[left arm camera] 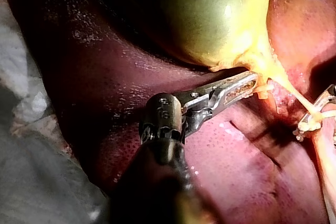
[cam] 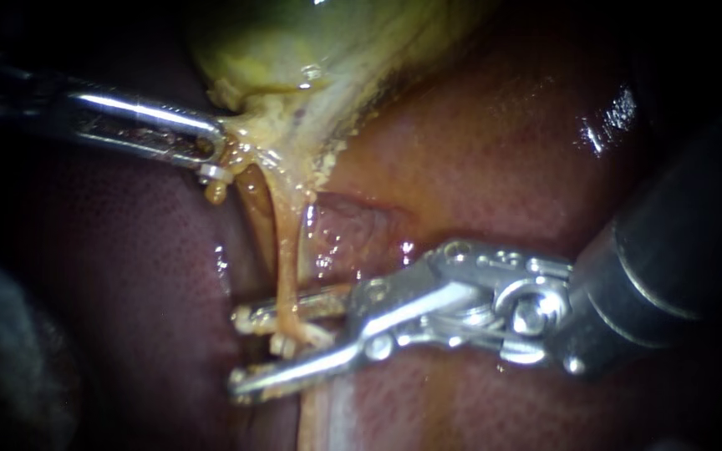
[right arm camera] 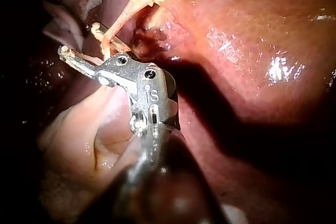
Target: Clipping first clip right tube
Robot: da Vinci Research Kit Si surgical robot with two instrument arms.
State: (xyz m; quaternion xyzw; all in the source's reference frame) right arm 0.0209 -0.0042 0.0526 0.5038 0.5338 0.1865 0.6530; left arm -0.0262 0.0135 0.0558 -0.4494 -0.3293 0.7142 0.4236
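The green-yellow gallbladder (cam: 294,42) narrows into a pale fatty neck. My left instrument (cam: 215,163) is shut on the edge of that neck and holds it taut; the left wrist view shows the same grip (left arm camera: 253,83). A thin yellow tube (cam: 287,259) runs down from the neck over the liver (cam: 495,150). My right instrument (cam: 240,351) stands open, one jaw on either side of the tube's lower end, with a clear gap between them. In the right wrist view the tube (right arm camera: 116,27) passes between the same open jaws (right arm camera: 79,39).
A darker orange strand (cam: 252,196) lies just left of the yellow tube. Dark red liver (cam: 127,317) fills the lower left. A raw, wet pit (cam: 353,230) sits right of the tube. White gauze (left arm camera: 31,129) lies beside the liver.
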